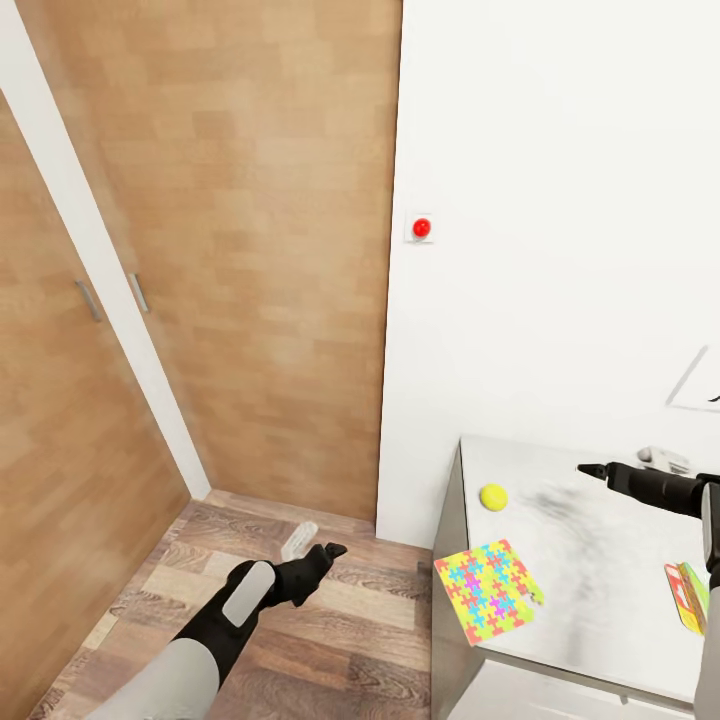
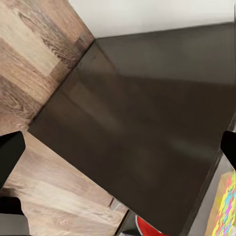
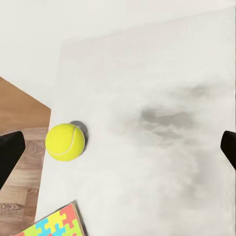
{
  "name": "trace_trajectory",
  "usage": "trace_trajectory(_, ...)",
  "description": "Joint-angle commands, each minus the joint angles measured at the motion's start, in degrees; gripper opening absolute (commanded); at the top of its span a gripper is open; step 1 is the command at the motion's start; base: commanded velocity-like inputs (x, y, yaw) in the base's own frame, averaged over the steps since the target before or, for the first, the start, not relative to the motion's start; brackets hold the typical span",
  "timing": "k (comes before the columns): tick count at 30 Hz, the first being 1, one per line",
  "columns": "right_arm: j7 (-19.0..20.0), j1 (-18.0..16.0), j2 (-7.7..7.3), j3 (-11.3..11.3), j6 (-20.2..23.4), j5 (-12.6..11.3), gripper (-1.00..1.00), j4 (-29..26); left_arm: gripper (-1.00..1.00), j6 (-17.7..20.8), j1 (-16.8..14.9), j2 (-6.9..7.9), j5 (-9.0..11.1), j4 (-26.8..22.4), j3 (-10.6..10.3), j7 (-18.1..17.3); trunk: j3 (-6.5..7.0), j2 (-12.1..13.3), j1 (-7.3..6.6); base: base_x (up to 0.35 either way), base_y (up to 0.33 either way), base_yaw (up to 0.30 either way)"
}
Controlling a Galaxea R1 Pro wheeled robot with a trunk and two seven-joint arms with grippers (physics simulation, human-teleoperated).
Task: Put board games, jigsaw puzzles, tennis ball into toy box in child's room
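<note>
The head view looks steeply down from high at the table [image 1: 590,560] corner beside the wall, while the right wrist view hovers close above that tabletop [image 3: 162,162], sharing the tennis ball [image 1: 493,497] [image 3: 65,141], and the left wrist view faces the table's dark side [image 2: 147,132] from nearby.

The table [image 1: 590,560], a light grey top with a dark grey side, occupies the lower right of the head view. Directly on it:

- Tennis ball [image 1: 493,497], near the top's left edge.
- Jigsaw puzzle [image 1: 489,590], lower down, flat (one corner overhangs the left edge).
- Board game [image 1: 690,597], at the right frame border, partly cropped.

Wood plank floor [image 1: 330,620] lies at lower left.
</note>
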Motion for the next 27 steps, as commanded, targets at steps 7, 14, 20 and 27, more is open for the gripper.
trace_trajectory(7,0.5,0.0,0.07,-0.9,0.4,0.6,1.00,-3.6,1.00,-3.5,-0.4,-0.23,1.1,1.1,-1.0,-0.8,-0.12,-0.1,0.04,0.000,0.000,0.000)
trace_trajectory(14,0.6,1.2,0.09,-1.2,0.8,0.6,1.00,-7.5,1.00,-5.5,-0.5,0.15,1.1,2.2,-2.3,-7.0,-0.12,-0.1,0.04,0.000,0.000,0.000)
trace_trajectory(20,1.1,1.9,0.11,-1.3,0.9,0.6,1.00,-9.4,1.00,-6.1,-0.6,0.55,1.1,5.1,-2.7,-13.6,-0.12,-0.1,0.04,0.000,0.000,-0.005)
trace_trajectory(27,3.0,2.5,0.09,-1.5,1.0,0.6,1.00,-11.1,1.00,-7.2,-1.1,1.25,1.1,9.3,-3.0,-20.0,-0.12,-0.1,0.04,0.000,0.000,-0.053)
